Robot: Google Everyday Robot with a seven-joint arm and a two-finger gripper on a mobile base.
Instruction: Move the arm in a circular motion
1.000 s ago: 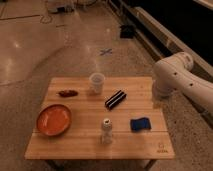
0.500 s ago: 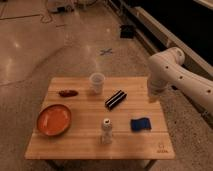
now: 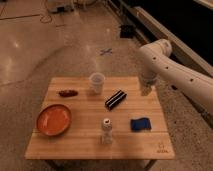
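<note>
The arm (image 3: pixel 172 67) is large, glossy and white, with thick rounded segments. It comes in from the right edge, bends at a bulbous joint (image 3: pixel 156 51) and turns down toward the wooden table (image 3: pixel 80 145). The gripper (image 3: pixel 146 89) hangs at its lower end, well above the table's far right edge, to the right of a black bar-shaped object (image 3: pixel 115 99). It holds nothing that I can see.
On the table stand a white cup (image 3: pixel 96 81), an orange plate (image 3: pixel 53 119), a small brown item (image 3: pixel 67 93), a small white bottle (image 3: pixel 106 131) and a blue cloth-like object (image 3: pixel 141 124). A blue cross mark (image 3: pixel 105 51) is on the floor behind.
The arm's bent joint and gripper have swung left and farther back, from beside the table's right side to over its far right edge. The table's objects have not moved.
</note>
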